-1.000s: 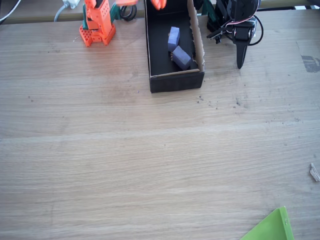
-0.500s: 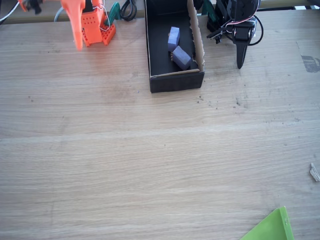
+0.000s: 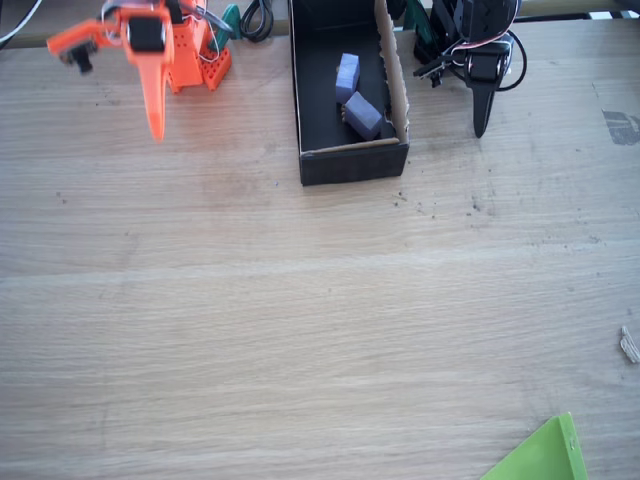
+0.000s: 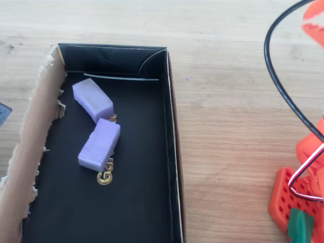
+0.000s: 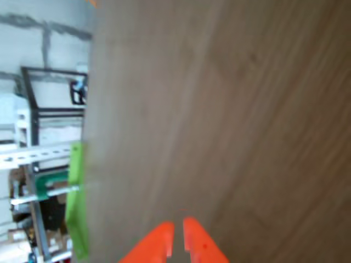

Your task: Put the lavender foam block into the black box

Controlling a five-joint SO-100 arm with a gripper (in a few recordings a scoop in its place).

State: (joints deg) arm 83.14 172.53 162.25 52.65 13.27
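The black box stands at the table's far middle, its brown cardboard wall on the right in the fixed view. Inside lies the lavender foam block, pale with a rough face, touching a darker grey-purple block that sits closer to the box's end wall. Gold lettering shows on the box floor. My orange gripper hangs tip-down over bare table well to the left of the box. In the wrist view its fingers stand together with nothing between them.
My arm's orange base stands left of the box, with a black cable curving beside it. A green sheet pokes in at the near right corner, and a small scrap lies at the right edge. Wooden tabletop stretches in front.
The arm has swung away from above the box to the left, and the gripper has come down over the table. Both blocks stayed where they were in the box.
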